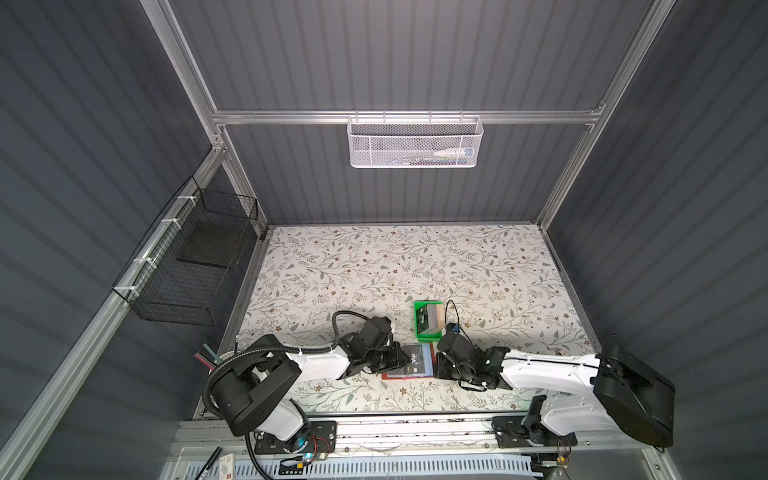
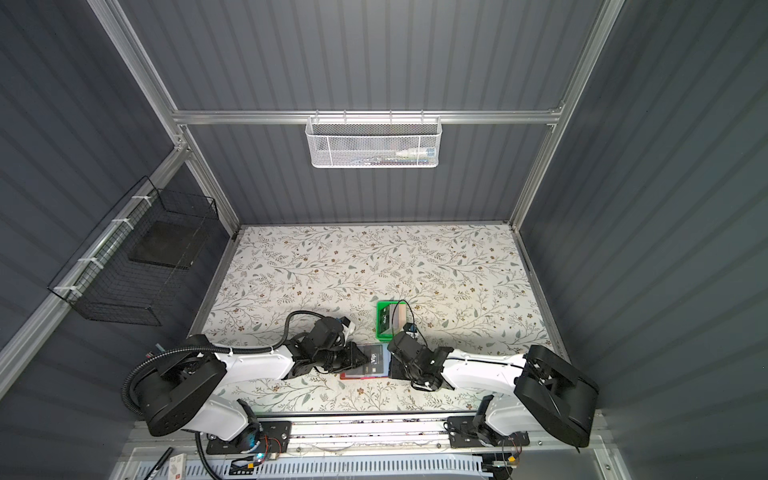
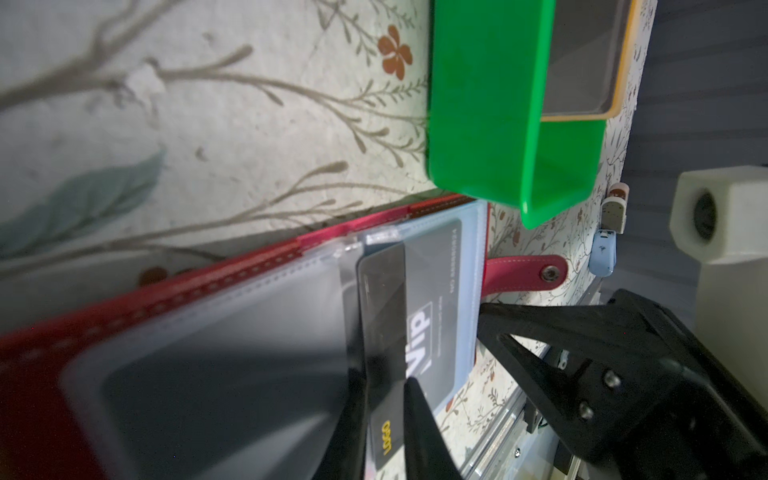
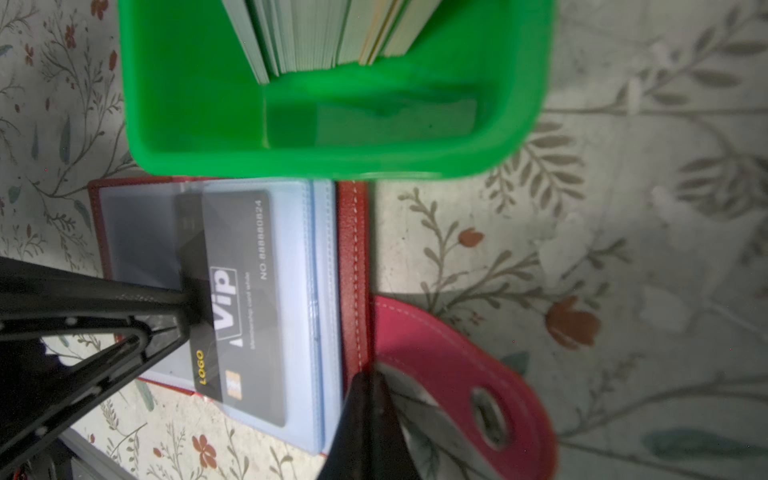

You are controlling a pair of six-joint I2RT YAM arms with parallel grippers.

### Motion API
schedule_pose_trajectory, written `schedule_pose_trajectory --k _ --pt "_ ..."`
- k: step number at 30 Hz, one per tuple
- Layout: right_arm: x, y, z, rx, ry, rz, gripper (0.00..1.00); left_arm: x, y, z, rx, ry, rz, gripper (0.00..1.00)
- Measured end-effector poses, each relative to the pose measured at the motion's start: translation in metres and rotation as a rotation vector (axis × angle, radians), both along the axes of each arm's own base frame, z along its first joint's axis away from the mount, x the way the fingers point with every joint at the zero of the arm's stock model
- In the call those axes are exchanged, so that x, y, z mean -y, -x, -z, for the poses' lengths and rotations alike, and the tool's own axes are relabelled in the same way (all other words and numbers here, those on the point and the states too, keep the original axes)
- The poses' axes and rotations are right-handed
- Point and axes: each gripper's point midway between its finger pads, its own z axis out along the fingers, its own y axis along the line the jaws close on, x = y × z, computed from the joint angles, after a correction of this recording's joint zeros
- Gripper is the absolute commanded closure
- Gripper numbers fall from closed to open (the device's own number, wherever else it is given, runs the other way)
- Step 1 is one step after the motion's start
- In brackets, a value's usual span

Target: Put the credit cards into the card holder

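Nearly shut, the left gripper point(image 3: 384, 399) is poised over a black Vip card point(image 4: 237, 299) lodged partway in the clear sleeve point(image 4: 303, 291) of the open card holder point(image 4: 353, 249). The right gripper point(image 4: 368, 399), closed, is set against the holder's red edge. The left arm point(image 1: 320, 361) and right arm point(image 1: 540, 365) are stretched low, and other credit cards point(image 4: 332, 33) are stood in the green tray point(image 4: 187, 104).

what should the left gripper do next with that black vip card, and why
Probably nudge the black Vip card a little deeper into the clear sleeve. The left gripper is poised over a dark strip of it that lies outside the sleeve, while the rest looks hazy under the plastic. The shut right gripper rests on the red edge of the card holder, seemingly steadying it.
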Motion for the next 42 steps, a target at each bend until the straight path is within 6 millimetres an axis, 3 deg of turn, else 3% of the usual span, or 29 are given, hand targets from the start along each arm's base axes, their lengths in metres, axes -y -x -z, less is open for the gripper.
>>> schedule_pose_trajectory --k 10,28,34,42 --pt "0.0 0.0 0.0 0.001 0.001 0.0 0.98 0.011 0.001 0.0 0.005 0.011 0.017 0.81" --pt "0.002 0.001 -0.003 0.004 0.002 0.003 0.95 0.004 0.001 0.0 0.012 -0.032 -0.004 0.83" --pt "0.002 0.002 -0.013 0.017 -0.026 0.008 0.94 0.004 0.003 0.002 0.014 -0.041 0.003 0.9" --pt "-0.003 0.001 -0.029 0.044 -0.089 0.01 0.88 0.004 0.003 0.004 0.014 -0.056 0.0 0.91"
